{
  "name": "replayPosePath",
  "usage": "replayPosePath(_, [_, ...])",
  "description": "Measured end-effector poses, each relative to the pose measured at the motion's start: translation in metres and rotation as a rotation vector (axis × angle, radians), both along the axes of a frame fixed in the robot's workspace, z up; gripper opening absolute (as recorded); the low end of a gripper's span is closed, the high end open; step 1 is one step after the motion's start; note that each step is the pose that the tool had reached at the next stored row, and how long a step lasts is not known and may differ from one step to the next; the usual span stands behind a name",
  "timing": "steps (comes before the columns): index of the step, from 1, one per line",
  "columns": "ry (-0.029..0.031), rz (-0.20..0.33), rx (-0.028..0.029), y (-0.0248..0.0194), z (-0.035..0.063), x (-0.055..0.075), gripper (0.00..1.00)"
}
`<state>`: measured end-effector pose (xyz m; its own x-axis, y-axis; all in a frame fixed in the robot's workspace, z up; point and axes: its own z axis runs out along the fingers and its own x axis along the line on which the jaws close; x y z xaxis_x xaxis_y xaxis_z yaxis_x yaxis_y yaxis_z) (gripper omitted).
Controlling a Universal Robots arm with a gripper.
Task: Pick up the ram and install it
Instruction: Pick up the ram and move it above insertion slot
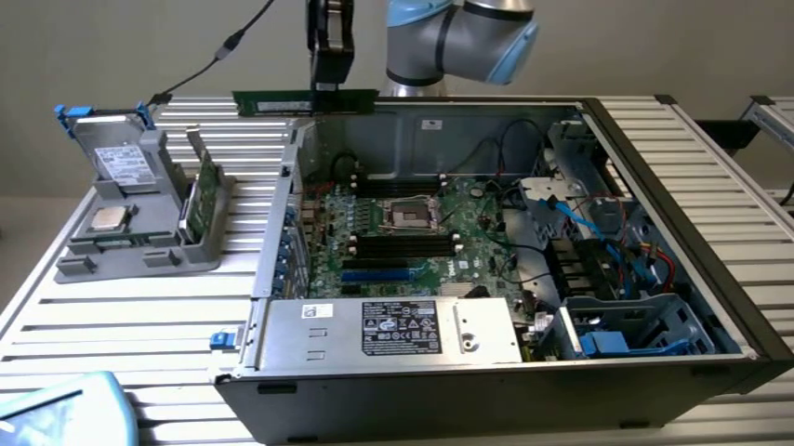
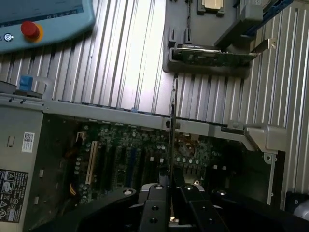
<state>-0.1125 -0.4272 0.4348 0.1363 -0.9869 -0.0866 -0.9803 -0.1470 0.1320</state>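
Observation:
The ram (image 1: 288, 101) is a thin green stick held level in the air above the back rim of the open computer case (image 1: 694, 279), at the exterior view's left corner. My gripper (image 1: 329, 86) hangs straight down and is shut on the stick's upper edge. In the wrist view the ram (image 2: 173, 121) shows edge-on as a thin dark line between my gripper's (image 2: 172, 191) black fingers (image 2: 157, 198). Under it lie the case wall and the motherboard (image 2: 125, 159). The motherboard (image 1: 410, 232) has black memory slots (image 1: 397, 243) on either side of the processor socket (image 1: 408, 214).
A grey holder (image 1: 137, 232) beside the case, at the exterior view's left, carries a boxy drive (image 1: 122, 165), a silver processor chip (image 1: 110, 219) and a green card (image 1: 203, 195). A power supply (image 1: 390, 330) fills the left of the case front. A teach pendant (image 1: 56, 409) lies at the table's near corner.

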Motion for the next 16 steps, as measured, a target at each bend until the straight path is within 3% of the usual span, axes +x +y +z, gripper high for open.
replayPosePath(6, [-0.0068, 0.0, 0.0, 0.0, -0.0058, 0.02, 0.14])
replayPosePath(12, [-0.0126, -0.014, 0.0, 0.0, -0.0133, 0.028, 0.14])
replayPosePath(16, [-0.014, -0.015, 0.0001, 0.0, -0.0179, 0.044, 0.14])
